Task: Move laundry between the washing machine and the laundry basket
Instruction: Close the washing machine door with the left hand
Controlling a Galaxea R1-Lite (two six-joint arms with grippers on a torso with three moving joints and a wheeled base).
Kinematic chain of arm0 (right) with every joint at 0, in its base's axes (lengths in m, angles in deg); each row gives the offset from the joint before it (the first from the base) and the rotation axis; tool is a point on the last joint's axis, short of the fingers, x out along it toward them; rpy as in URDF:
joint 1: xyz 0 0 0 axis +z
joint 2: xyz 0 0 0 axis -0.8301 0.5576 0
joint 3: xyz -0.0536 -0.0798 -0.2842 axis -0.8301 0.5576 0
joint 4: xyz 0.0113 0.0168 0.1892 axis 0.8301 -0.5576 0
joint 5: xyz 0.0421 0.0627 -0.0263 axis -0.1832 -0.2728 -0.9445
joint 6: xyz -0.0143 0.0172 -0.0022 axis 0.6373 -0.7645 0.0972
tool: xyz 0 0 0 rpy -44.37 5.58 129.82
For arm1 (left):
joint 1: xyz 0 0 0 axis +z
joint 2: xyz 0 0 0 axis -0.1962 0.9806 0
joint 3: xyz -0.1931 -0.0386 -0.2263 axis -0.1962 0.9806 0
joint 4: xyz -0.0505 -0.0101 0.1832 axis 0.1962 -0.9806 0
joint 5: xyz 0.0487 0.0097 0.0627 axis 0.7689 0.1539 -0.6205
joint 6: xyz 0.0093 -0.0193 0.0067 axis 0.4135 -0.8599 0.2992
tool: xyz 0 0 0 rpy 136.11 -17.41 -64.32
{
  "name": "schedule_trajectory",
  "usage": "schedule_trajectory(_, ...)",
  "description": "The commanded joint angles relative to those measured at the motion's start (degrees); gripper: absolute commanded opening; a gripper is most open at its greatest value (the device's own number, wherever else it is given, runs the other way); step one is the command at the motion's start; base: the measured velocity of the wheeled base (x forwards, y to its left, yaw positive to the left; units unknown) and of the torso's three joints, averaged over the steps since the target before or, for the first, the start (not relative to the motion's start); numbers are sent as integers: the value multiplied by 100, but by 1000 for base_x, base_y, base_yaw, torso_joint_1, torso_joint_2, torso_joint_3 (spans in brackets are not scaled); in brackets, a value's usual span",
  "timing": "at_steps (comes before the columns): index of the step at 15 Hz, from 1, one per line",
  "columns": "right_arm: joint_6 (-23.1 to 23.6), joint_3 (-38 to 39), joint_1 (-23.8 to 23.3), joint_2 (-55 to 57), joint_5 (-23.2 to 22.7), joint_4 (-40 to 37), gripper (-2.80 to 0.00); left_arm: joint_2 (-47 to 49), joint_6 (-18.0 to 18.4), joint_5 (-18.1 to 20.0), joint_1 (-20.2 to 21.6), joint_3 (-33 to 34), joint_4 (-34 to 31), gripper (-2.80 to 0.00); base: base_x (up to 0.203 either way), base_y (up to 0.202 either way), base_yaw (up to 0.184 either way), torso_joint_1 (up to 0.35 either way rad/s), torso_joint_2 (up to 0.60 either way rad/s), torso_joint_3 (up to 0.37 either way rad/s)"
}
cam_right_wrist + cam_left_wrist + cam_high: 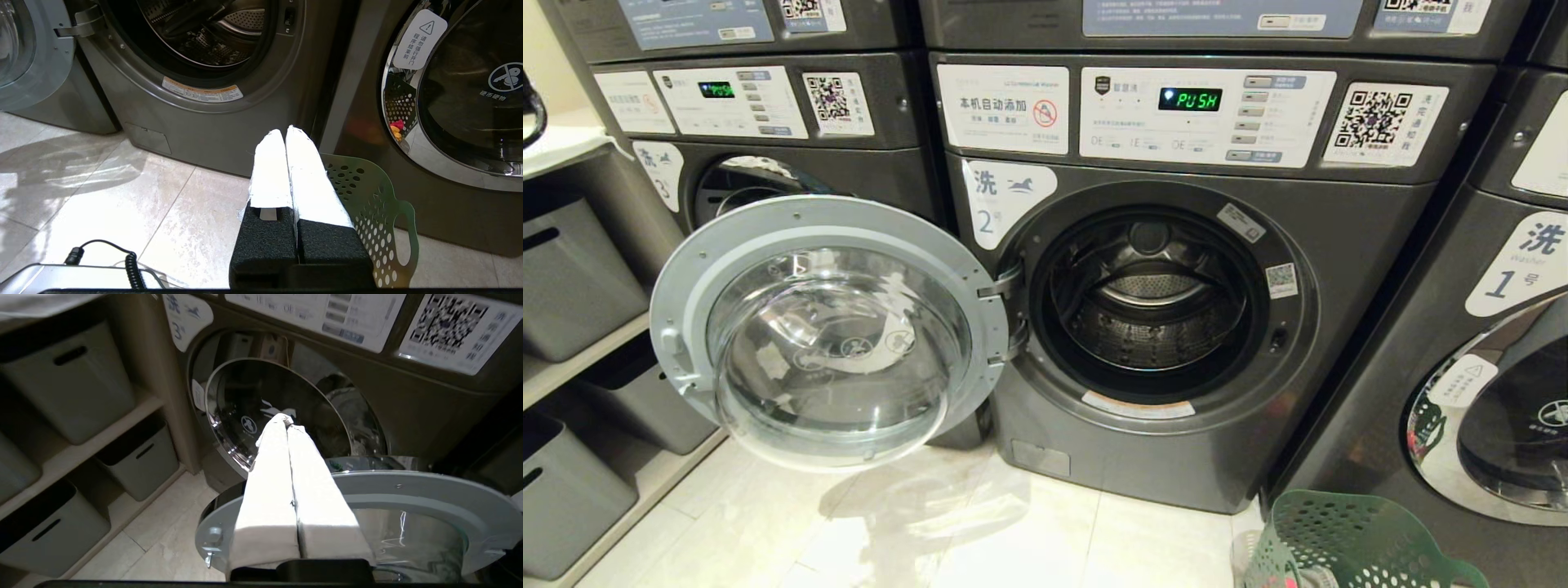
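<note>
Dark grey washing machine, green hole-dotted laundry basket, white-wrapped left claw, plain grey bins

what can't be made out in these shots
- Basket contents: head view, cut off by the bottom edge; right wrist view, hidden behind the right hand.
- Washer drum floor: head view, hidden by the door rim.
- Left hand: mostly outside head view.

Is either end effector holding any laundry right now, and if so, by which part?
Nothing is held. The left end effector is shut and empty above the open washer door; the right end effector is shut and empty beside the laundry basket.
</note>
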Motion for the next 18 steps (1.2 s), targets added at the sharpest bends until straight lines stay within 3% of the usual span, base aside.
schedule_trajectory(1, -13, 4, 2, 4, 14, 0, -280, 807, -67, 986, 348, -167, 13, -280, 0, 0, 0, 0, 0, 0)
schedule_trajectory(4, -48, 4, 2, 4, 22, 0, -280, 1298, -493, 1519, 435, -394, 485, -280, 0, 0, 0, 0, 0, 0)
schedule_trajectory(6, -57, 4, 2, 4, 22, 0, -280, 1615, -553, 1840, 457, -506, 973, -280, 0, 0, 0, 0, 0, 0)
schedule_trajectory(10, -110, 4, 2, 4, 40, 0, -280, 2080, -593, 2427, 470, -522, 1292, -280, 0, 0, 0, 0, 0, 0)
schedule_trajectory(16, -101, 4, 2, 4, 40, 0, -280, 2940, -589, 2489, 395, -522, 2311, -280, 0, 0, 0, 0, 0, 0)
schedule_trajectory(18, -101, 4, 2, 4, 40, 0, -280, 3065, -589, 2504, 394, -522, 2372, -280, 0, 0, 0, 0, 0, 0)
